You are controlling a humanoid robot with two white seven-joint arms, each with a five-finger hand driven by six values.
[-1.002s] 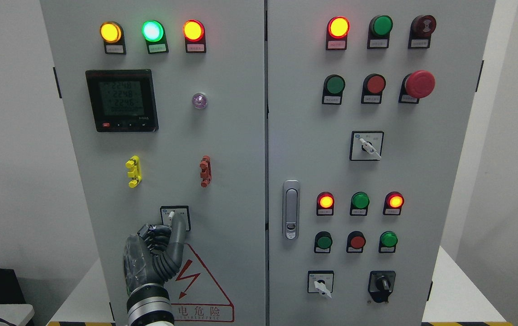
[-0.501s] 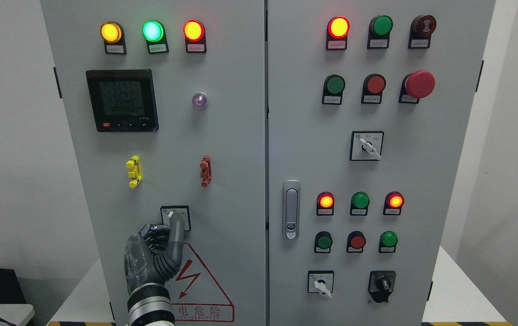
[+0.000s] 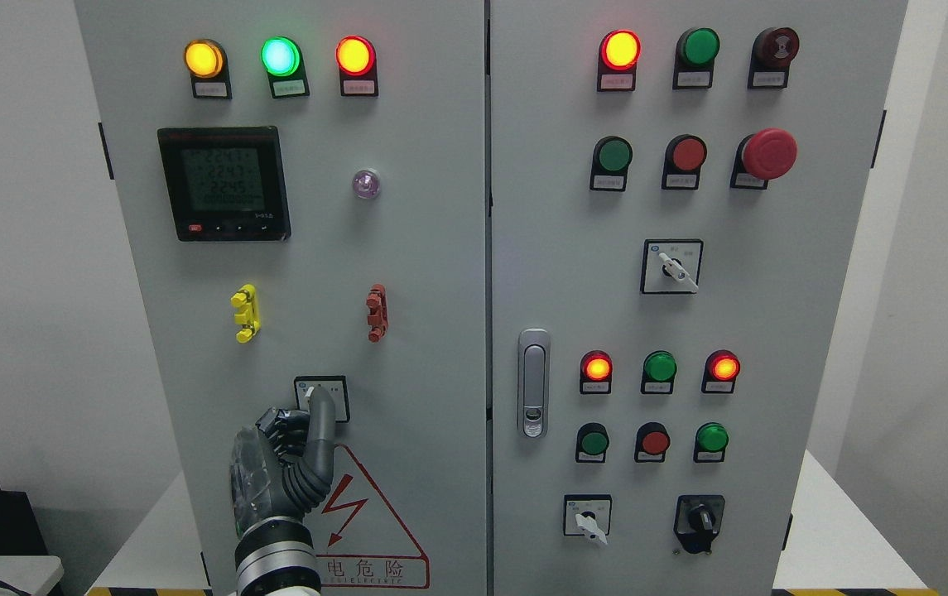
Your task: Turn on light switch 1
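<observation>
I see the small rotary switch (image 3: 322,398) low on the cabinet's left door (image 3: 407,273), just above the red hazard triangle (image 3: 362,517), with my left hand (image 3: 279,472) pressing one extended finger (image 3: 321,422) on its knob, the others curled, grasping nothing.

We have one view, from the head, facing the grey cabinet (image 3: 474,248) squarely and close; its two doors fill the frame, top edge cropped, white walls at both sides.
</observation>
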